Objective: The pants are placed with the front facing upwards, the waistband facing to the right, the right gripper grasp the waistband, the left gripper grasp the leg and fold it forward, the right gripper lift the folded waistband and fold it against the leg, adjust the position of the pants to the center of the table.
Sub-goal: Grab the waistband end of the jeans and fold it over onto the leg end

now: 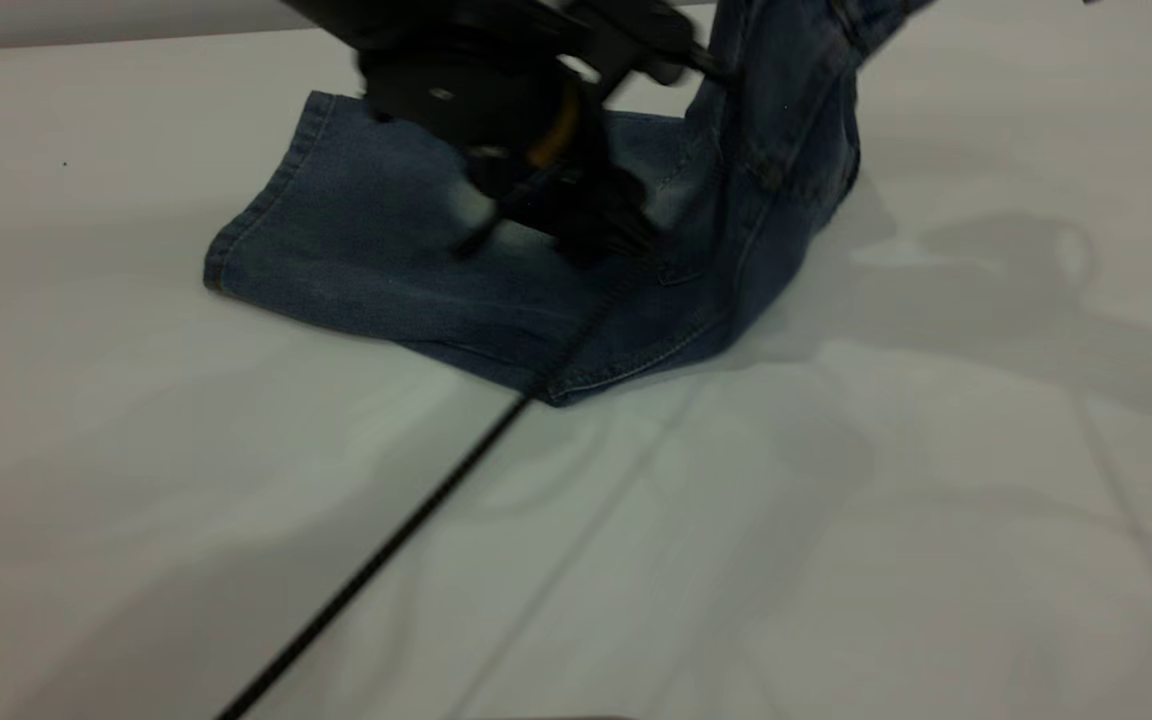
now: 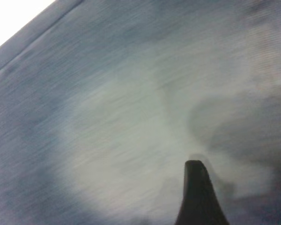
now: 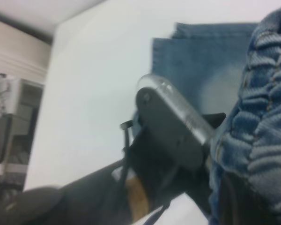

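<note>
The blue denim pants (image 1: 386, 260) lie folded lengthwise on the white table (image 1: 186, 520), with the leg hems at the left. Their right end (image 1: 786, 130) is lifted steeply and leaves the exterior view at the top right. The right gripper (image 3: 227, 190) is out of the exterior view; in its wrist view it is shut on the ruched waistband (image 3: 267, 98). The left gripper (image 1: 546, 235) hovers low over the middle of the flat leg part, blurred. Its wrist view is filled by a pale faded knee patch (image 2: 131, 136).
A thin black cable (image 1: 416, 520) hangs above the table from the front left up to the left gripper. Bare tabletop lies in front of the pants and on both sides. Past the table's far edge, the right wrist view shows a wall and shelving (image 3: 14, 131).
</note>
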Action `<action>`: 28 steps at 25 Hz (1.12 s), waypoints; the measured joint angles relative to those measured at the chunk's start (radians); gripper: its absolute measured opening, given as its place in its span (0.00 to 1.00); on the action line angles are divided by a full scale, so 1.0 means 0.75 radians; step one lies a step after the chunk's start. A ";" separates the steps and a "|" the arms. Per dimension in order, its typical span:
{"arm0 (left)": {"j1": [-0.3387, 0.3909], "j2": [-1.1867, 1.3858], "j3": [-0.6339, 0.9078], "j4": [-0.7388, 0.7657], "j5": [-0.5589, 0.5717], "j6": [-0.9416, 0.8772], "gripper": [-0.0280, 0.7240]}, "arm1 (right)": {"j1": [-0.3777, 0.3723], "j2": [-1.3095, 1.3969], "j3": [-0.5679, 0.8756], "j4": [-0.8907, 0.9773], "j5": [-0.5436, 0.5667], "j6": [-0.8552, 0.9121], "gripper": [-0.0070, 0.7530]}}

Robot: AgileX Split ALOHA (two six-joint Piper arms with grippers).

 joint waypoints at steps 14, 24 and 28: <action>0.010 0.050 0.000 0.001 -0.208 -0.104 0.60 | 0.000 -0.069 -0.131 -0.041 0.087 0.002 0.06; 0.169 -0.266 0.001 0.047 0.005 -0.069 0.60 | 0.006 -0.070 -0.131 -0.109 0.031 0.003 0.06; 0.272 -0.477 0.001 0.063 0.092 -0.069 0.60 | 0.076 -0.056 -0.134 -0.058 -0.044 -0.012 0.06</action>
